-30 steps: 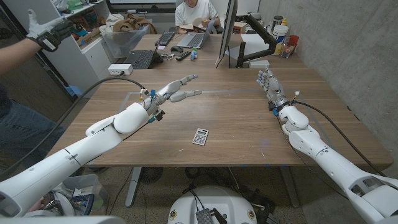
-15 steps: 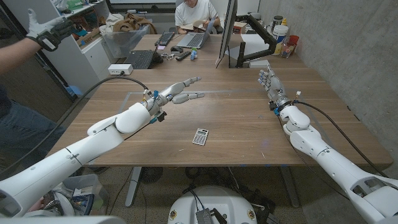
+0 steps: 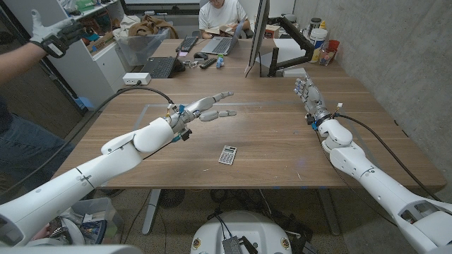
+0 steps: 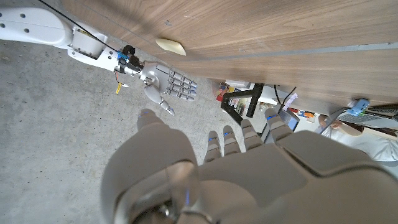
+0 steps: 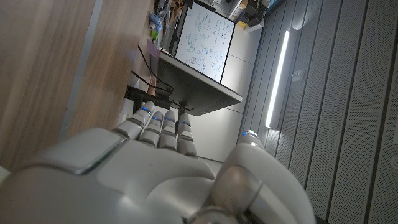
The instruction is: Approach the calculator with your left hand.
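Head view, small grey calculator [image 3: 227, 154] with dark keys on table, left robot hand [image 3: 206, 107] fingers spread, empty

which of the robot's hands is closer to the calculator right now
Left. The left hand hovers over the table just beyond the calculator, open and not touching it. The right hand stands farther away, near the table's far right side.

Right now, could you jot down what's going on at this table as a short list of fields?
table: wooden table
target: calculator, lying near the table's front edge
left hand: left hand, fingers spread, holding nothing, beyond the calculator and not touching it
right hand: right hand, fingers apart, holding nothing, on the table's right side
background: person seated behind the table with a laptop
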{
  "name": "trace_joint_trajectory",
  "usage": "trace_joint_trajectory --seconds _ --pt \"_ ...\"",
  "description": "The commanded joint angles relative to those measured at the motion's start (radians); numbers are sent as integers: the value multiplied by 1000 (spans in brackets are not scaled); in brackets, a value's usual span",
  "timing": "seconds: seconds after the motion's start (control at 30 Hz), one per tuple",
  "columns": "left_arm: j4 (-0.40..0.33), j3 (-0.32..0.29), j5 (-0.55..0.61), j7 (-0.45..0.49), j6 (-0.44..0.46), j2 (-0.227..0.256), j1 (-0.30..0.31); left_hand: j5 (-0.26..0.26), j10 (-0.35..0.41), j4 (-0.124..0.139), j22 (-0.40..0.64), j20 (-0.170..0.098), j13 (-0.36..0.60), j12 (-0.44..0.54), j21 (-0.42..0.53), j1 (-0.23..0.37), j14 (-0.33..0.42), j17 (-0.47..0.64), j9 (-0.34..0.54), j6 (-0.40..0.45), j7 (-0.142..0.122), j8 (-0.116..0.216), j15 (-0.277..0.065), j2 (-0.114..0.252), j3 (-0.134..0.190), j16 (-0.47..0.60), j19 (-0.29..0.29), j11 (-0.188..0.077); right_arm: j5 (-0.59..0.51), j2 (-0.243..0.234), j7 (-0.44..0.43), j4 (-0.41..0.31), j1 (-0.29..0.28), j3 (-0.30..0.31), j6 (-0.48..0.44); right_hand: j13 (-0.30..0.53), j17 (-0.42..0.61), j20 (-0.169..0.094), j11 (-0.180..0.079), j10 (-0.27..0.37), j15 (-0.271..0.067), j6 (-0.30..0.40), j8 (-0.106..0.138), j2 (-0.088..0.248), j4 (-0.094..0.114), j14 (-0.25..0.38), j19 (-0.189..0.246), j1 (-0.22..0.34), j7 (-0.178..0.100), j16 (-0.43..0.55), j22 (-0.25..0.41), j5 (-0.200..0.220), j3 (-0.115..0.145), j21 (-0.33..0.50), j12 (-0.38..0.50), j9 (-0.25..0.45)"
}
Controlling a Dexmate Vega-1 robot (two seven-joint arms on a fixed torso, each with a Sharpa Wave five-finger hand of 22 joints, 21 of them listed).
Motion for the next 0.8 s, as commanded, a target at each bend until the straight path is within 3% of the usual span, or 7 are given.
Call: trace_joint_trajectory --seconds 0.03,0.8 --pt "-22 6 10 -26 18 23 10 -3 -6 -7 4 3 4 0 -1 14 9 3 5 -3 0 -1 4 2 -3 0 1 -5 -1 -2 0 -4 0 1 -1 1 4 8 2 7 3 1 4 9 -3 6 0 -2 -5 3 5 7 -1 -2 8 3" --pt "-42 36 37 -86 51 42 0 -6 -3 -8 4 3 4 1 -1 17 11 3 5 -2 0 0 6 1 -3 1 2 -6 -3 18 23 30 31 -8 4 2 5 11 2 6 5 3 4 10 -4 8 -1 -4 -6 2 5 7 -3 -3 7 3"
